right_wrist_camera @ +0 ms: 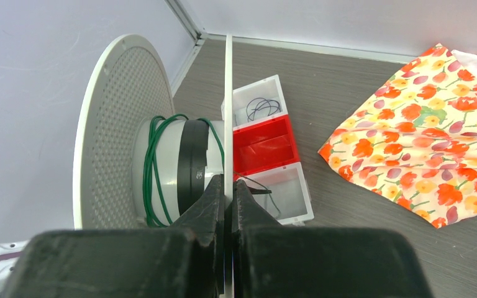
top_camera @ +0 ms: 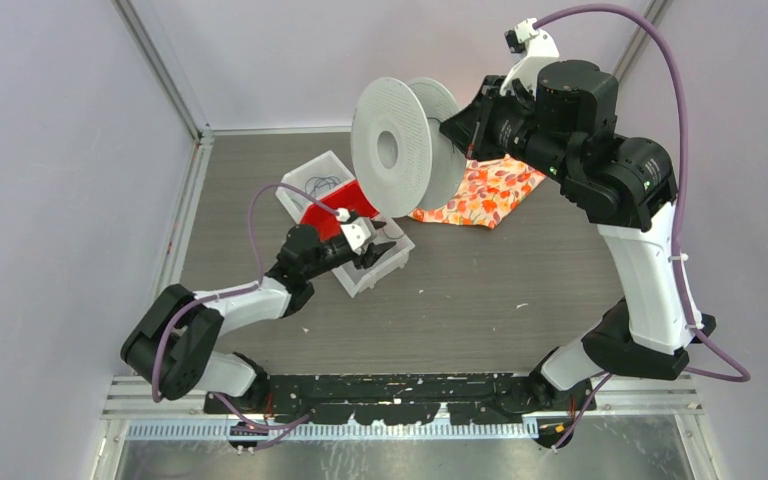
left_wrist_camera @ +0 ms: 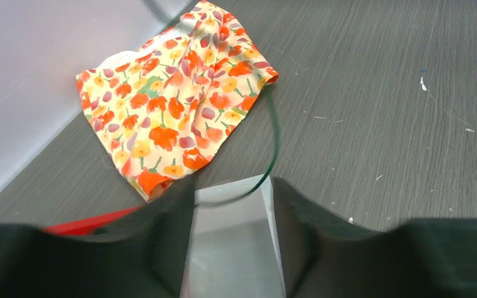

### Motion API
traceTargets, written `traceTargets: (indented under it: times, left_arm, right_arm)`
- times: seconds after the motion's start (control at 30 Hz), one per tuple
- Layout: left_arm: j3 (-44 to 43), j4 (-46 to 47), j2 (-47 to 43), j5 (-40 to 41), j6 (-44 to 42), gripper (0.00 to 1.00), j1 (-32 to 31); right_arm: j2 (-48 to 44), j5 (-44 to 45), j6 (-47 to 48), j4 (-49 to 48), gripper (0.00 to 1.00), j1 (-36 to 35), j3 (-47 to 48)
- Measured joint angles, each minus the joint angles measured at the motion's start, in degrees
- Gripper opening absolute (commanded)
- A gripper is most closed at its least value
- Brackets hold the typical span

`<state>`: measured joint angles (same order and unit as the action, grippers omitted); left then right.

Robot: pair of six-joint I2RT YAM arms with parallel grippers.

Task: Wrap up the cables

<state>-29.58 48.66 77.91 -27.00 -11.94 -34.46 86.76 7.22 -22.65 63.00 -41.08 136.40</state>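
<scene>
My right gripper [top_camera: 457, 128] [right_wrist_camera: 228, 186] is shut on the thin edge of one flange of a white spool [top_camera: 395, 148], held up in the air. A green cable [right_wrist_camera: 152, 167] is wound a few turns round the spool's hub, beside a black band. A thin green cable [left_wrist_camera: 276, 133] arcs down from past the cloth and crosses between the tips of my left gripper [top_camera: 378, 250] [left_wrist_camera: 233, 198], whose jaws stand apart over a clear box compartment. More thin dark cables [top_camera: 322, 184] [right_wrist_camera: 258, 108] lie looped in the box's far compartment.
A white box [top_camera: 385, 272] [right_wrist_camera: 299, 217] with clear end compartments and a red middle one [right_wrist_camera: 264, 146] lies left of centre. A floral orange cloth [top_camera: 480, 190] [left_wrist_camera: 174, 105] [right_wrist_camera: 435, 130] lies at the back right. Walls enclose the left and back edges.
</scene>
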Motion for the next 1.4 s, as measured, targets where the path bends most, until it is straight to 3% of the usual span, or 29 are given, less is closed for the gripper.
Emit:
traceTargets:
  times: [0.07,0.1,0.17,0.23,0.4,0.67,1.27,1.4]
  left_arm:
    - [-0.39,0.44,1.22,0.00,-0.09,0.14,-0.04]
    - [-0.52,0.63,1.70,0.00,0.22,0.08,-0.04]
    - [-0.94,1.20,2.64,0.00,0.48,0.05,-0.04]
    - [-1.46,1.90,3.39,0.00,0.94,0.06,-0.04]
    - [-2.23,2.62,4.11,-0.48,1.44,0.24,-0.04]
    - [-2.23,2.99,4.11,-0.68,1.25,0.37,-0.37]
    - [-2.23,2.58,1.16,-1.20,-0.59,0.44,-0.37]
    - [-2.23,2.14,1.55,-2.64,-0.55,0.40,-0.37]
  right_arm:
    - [0.00,-0.04,0.00,0.00,0.00,0.00,0.00]
    - [-0.02,-0.04,0.00,0.00,0.00,0.00,0.00]
    - [-0.13,-0.04,0.00,0.00,0.00,0.00,-0.02]
    - [-0.26,-0.02,0.00,0.00,0.00,0.00,-0.07]
    - [-0.83,-0.02,0.00,-0.02,0.00,0.00,-0.13]
    - [-1.03,-0.02,0.00,-0.02,0.00,0.00,-0.28]
    - [-1.03,-0.11,-0.04,-0.02,0.00,0.00,-0.33]
    - [-1.03,-0.35,-0.09,-0.02,0.00,0.00,-0.33]
